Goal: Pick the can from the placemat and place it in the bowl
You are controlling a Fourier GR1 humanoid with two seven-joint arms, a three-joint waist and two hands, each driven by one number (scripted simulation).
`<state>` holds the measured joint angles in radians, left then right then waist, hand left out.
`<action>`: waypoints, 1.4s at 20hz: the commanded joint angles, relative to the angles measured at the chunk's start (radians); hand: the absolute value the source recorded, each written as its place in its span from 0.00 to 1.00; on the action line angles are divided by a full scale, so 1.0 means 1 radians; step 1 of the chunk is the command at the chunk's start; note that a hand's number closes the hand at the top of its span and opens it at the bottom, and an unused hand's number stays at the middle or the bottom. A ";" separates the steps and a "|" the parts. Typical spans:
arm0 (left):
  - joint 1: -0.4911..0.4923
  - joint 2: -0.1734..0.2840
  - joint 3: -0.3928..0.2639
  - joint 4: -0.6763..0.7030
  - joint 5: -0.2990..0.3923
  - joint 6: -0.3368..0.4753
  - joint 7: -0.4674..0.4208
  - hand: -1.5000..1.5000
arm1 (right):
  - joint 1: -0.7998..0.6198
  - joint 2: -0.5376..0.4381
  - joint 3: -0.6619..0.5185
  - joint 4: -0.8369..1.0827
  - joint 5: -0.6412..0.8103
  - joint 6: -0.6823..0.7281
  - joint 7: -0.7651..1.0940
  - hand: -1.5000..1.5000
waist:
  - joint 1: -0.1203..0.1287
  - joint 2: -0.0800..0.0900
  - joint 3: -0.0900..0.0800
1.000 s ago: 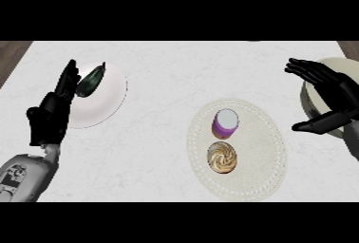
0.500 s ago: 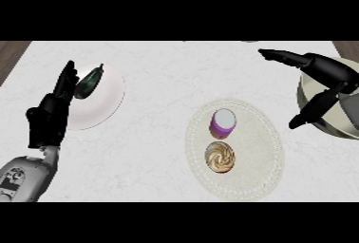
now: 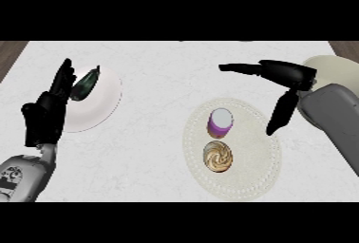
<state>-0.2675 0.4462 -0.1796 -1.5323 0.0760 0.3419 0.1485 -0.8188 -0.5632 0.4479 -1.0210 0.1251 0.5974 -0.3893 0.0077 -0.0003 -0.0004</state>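
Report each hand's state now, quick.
Left hand: open, fingers up, holding nothing.
Right hand: open, thumb and fingers spread, holding nothing.

White marbled counter (image 3: 154, 156); dark wood corners.

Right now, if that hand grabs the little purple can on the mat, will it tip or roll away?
The purple can stands upright on the round placemat, so a sideways nudge could probably tip it. Once on its round side it would likely roll. It looks stiff, so the right hand, open off to its upper right, should not crush it.
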 commanded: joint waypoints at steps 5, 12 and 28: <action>0.039 -0.023 0.013 -0.025 -0.041 -0.009 0.000 0.50 | 0.036 0.081 0.076 -0.099 0.139 0.032 0.163 0.00 | -0.009 -0.003 0.000; 0.045 -0.065 0.036 -0.017 -0.065 -0.042 -0.011 0.50 | 0.010 0.146 0.045 0.001 0.276 0.054 0.187 0.00 | -0.002 0.001 0.000; 0.051 -0.101 0.116 -0.103 -0.116 -0.121 0.080 0.50 | 0.018 0.361 -0.035 0.245 0.506 -0.056 0.067 0.00 | 0.003 0.001 0.001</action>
<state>-0.2250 0.3508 -0.0781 -1.5944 -0.0326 0.2382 0.1865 -0.7775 -0.2599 0.4460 -0.8332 0.6018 0.5478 -0.3185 0.0084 0.0015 0.0002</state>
